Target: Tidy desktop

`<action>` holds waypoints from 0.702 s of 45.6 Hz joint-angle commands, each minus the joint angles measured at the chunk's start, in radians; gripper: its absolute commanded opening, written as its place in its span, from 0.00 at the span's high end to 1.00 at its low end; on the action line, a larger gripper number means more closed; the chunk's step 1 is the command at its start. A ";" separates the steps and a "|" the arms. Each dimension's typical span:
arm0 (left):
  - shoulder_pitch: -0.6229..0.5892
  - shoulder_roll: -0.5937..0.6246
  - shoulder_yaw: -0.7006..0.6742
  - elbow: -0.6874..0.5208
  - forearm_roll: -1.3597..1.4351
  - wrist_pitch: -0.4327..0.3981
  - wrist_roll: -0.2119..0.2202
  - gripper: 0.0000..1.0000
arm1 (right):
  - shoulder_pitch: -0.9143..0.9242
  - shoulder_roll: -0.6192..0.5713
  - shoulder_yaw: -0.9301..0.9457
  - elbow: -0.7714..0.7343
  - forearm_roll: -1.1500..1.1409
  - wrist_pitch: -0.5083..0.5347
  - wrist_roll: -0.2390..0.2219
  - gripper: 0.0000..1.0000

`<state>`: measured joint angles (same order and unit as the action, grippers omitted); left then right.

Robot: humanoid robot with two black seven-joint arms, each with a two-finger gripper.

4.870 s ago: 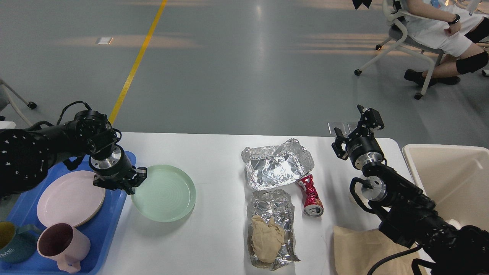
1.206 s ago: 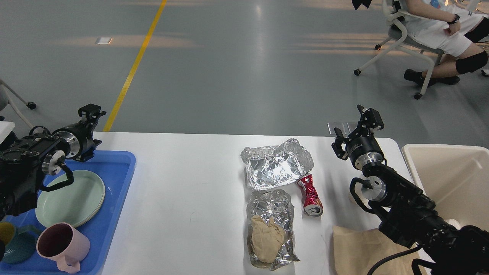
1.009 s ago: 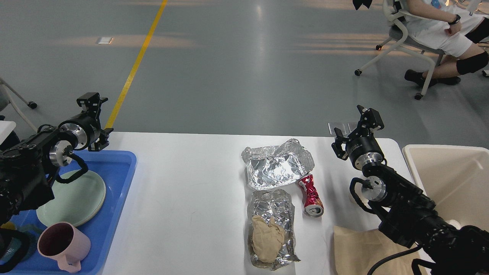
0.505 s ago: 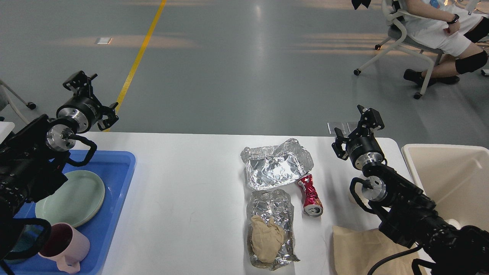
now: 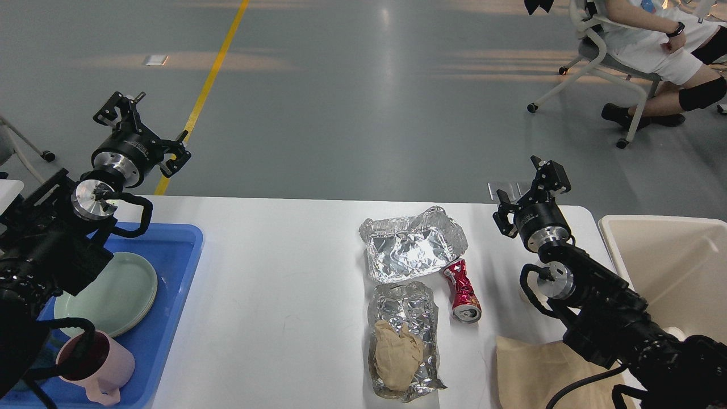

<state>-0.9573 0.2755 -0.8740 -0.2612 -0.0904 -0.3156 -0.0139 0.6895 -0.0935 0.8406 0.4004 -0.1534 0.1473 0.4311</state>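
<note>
The white desktop (image 5: 284, 272) holds a crumpled foil tray (image 5: 412, 244), a second foil piece (image 5: 404, 318) with a tan crumpled paper wad (image 5: 396, 355) in it, and a crushed red can (image 5: 463, 289). My left gripper (image 5: 145, 129) is open and empty, raised beyond the table's far left edge, above the blue tray (image 5: 176, 272). My right gripper (image 5: 528, 190) is open and empty near the far right corner, right of the foil tray.
In the blue tray lie a green plate (image 5: 113, 289) and a pink mug (image 5: 96, 363). A beige bin (image 5: 670, 267) stands right of the table. A brown paper bag (image 5: 534, 369) lies at the front right. A seated person (image 5: 653, 40) is far back right.
The green plate went from the desktop onto the pink plate in the blue tray and was let go. My left gripper then rose up and back. The right arm has not moved.
</note>
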 commanded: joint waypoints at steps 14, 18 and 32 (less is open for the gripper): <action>0.049 -0.022 0.015 0.000 0.000 0.000 0.000 0.04 | 0.001 0.000 0.000 0.000 0.000 0.000 0.000 0.00; 0.064 -0.041 0.016 0.000 0.001 0.000 0.000 0.04 | -0.001 0.000 0.000 0.000 0.002 0.000 0.000 0.00; 0.120 -0.061 0.023 0.000 0.012 0.000 -0.228 0.04 | -0.001 0.000 0.000 0.000 0.000 0.000 0.000 0.00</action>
<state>-0.8466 0.2230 -0.8541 -0.2606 -0.0836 -0.3163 -0.0901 0.6886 -0.0937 0.8406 0.4004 -0.1525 0.1473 0.4311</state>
